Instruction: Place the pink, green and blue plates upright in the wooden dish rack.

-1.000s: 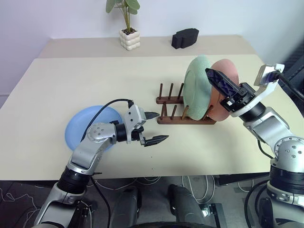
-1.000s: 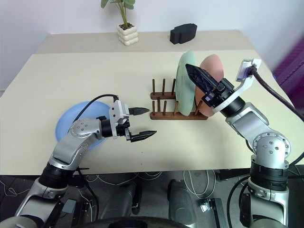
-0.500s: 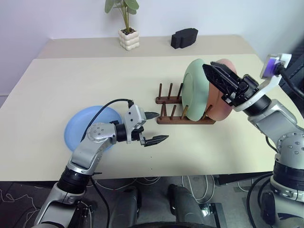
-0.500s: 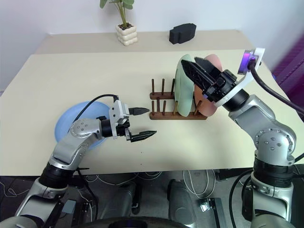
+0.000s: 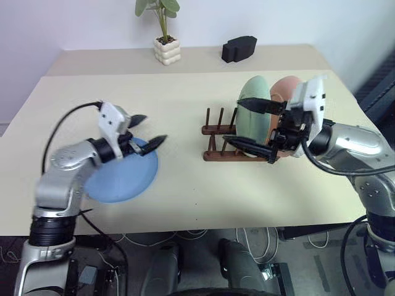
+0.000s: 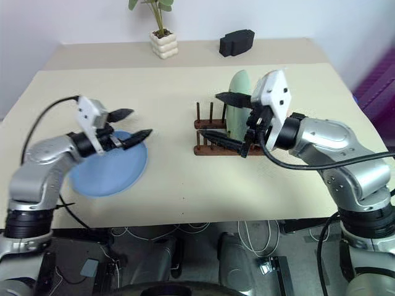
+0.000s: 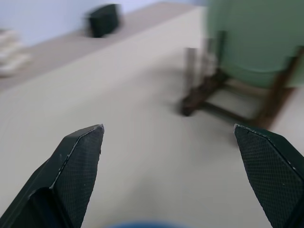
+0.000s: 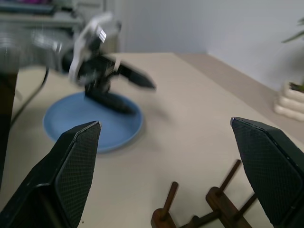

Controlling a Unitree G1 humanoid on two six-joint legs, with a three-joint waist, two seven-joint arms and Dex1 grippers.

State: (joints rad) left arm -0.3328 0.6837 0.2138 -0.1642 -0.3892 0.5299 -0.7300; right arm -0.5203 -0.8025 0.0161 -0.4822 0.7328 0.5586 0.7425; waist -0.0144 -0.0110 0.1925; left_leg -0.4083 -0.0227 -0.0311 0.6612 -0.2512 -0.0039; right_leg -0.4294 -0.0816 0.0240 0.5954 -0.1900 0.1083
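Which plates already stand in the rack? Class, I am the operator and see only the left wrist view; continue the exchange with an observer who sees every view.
Observer: Two. The pink plate stands just behind the green plate in the wooden dish rack.
Operator: Where is the blue one?
Observer: The blue plate lies flat on the table, with the left gripper open and empty above its edge.
Operator: And the other arm?
Observer: The right gripper is open and empty, in front of the rack's free pegs.
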